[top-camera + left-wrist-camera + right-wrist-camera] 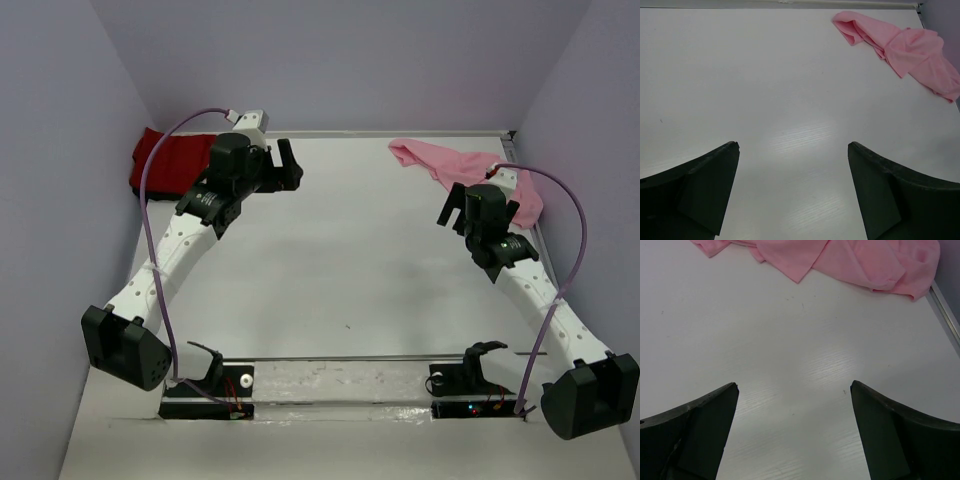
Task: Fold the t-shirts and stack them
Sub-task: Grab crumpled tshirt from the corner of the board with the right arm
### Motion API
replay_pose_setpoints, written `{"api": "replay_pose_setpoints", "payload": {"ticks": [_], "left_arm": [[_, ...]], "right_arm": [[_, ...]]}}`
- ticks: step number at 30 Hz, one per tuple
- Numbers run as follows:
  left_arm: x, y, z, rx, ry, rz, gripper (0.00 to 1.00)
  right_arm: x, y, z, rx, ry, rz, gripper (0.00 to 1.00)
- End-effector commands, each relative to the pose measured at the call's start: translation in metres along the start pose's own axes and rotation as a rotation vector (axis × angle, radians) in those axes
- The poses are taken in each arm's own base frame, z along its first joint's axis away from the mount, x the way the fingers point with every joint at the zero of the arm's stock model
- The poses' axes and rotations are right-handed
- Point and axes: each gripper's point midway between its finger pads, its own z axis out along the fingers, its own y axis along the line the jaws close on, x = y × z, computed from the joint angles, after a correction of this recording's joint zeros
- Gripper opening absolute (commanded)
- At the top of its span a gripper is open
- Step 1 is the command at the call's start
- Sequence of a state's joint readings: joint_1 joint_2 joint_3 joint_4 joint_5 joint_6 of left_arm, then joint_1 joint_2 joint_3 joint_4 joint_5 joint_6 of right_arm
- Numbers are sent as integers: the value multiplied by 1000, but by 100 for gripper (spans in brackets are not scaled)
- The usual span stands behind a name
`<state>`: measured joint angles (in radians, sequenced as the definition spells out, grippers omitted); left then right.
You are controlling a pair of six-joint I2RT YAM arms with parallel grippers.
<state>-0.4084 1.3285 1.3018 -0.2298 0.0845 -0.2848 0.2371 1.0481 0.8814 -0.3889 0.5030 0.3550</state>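
Light pink crumpled cloth t-shirt (450, 162) at far-right corner of the table (350, 270), deep red cloth t-shirt (172, 160) folded far-left; the pink one isn't folded yet. Left wrist: left gripper (792, 150) wide open, empty. Right wrist: right gripper (792, 390) same, pink shirt ahead.

White arms (175, 248), black joints (232, 160) (purple cables (147, 215)).

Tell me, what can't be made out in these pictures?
- Red shirt: top view, part of it sits behind the left arm; neither wrist view shows it.
- Pink shirt: top view, the right arm covers one end; right wrist view cuts it off at the top edge.
- Its collar: lost in folds.
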Motion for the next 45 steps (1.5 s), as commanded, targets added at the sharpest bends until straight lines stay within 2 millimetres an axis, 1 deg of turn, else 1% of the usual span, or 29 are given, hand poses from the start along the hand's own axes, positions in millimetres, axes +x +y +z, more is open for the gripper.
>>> {"api": "replay_pose_setpoints", "payload": {"ticks": [1,15,18,21,23,26,27,28,29,30,31,32,34,35,37,38,39,40,41,42,43,44,45], "left_arm": [[-10,-6,-4,19,-34,22,99],[-11,-7,-5,19,-39,22,99],[-11,-6,-4,15,-39,22,99],[-8,-4,-1,12,-30,23,99],[-5,-3,2,9,-20,22,99],[-3,-4,4,12,-14,21,99],[-4,-4,3,12,-17,21,99],[-5,-4,2,13,-22,23,99],[-6,-4,2,13,-25,25,99],[-6,-4,1,13,-26,25,99],[-8,-5,-1,16,-34,25,99],[-9,-5,-2,12,-38,26,99],[-10,-6,-4,14,-44,28,99],[-12,-8,-6,19,-50,31,99],[-12,-8,-7,23,-51,31,99],[-14,-8,-7,22,-56,32,99],[-13,-9,-7,24,-54,32,99],[-13,-9,-8,27,-53,31,99],[-14,-10,-8,29,-55,32,99],[-13,-11,-8,32,-54,32,99],[-13,-11,-8,32,-54,32,99],[-14,-11,-9,33,-57,32,99],[-14,-11,-9,33,-57,32,99]], "right_arm": [[-20,2,-7,-6,-60,36,100],[-19,2,-6,-1,-56,30,100],[-18,5,-5,-13,-53,38,100],[-22,11,-1,-29,-64,50,100],[-23,17,5,-34,-61,47,100],[-27,31,19,-61,-54,34,100],[-34,43,19,-107,-55,38,100],[-37,40,34,-108,-43,55,100],[-40,41,40,-130,-36,68,100],[-45,51,43,-202,-22,93,100],[-51,51,50,-215,-25,113,100],[-47,43,65,-192,0,120,100],[-51,45,76,-175,3,102,100],[-52,42,87,-149,9,99,100],[-51,34,103,-125,27,110,100],[-56,33,109,-128,29,127,100],[-57,24,119,-116,40,159,99],[-45,25,131,-133,82,166,99],[-45,24,138,-140,92,182,97],[-43,21,151,-141,110,203,97],[-48,24,150,-151,101,213,96],[-49,20,162,-139,107,225,95],[-41,20,168,-135,124,226,95]]}}
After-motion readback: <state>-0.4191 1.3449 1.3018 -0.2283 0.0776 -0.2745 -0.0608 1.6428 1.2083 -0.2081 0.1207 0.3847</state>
